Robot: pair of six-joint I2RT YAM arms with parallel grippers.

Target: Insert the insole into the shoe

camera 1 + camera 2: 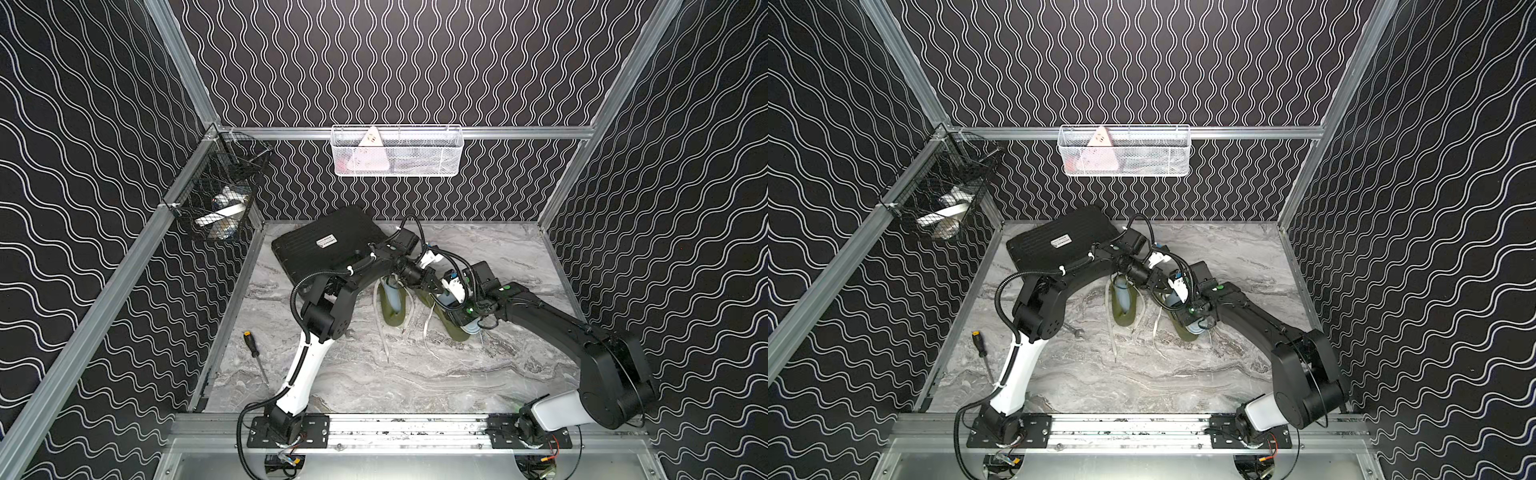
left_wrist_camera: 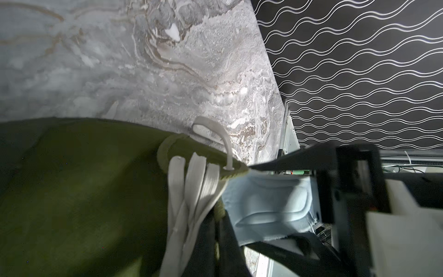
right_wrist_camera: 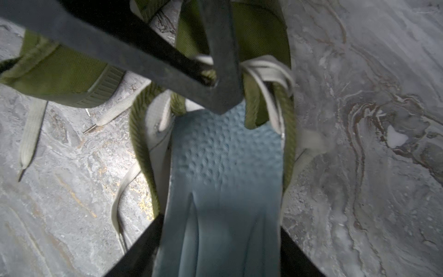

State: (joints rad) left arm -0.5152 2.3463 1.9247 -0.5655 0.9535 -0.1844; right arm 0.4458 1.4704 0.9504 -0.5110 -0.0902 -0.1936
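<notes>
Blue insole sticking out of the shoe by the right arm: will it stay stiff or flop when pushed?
Probably floppy: the insole shows lengthwise creases at the end outside the shoe. Its dimpled face likely grips rather than slips. Pushed from that end, it may buckle instead of sliding in.

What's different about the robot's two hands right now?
The left hand is pinched shut; the right hand is open. The left hand grips the green shoe by its laced edge, while the right hand straddles the blue insole sticking out of that shoe. Both have black fingers and work at the same shoe.
</notes>
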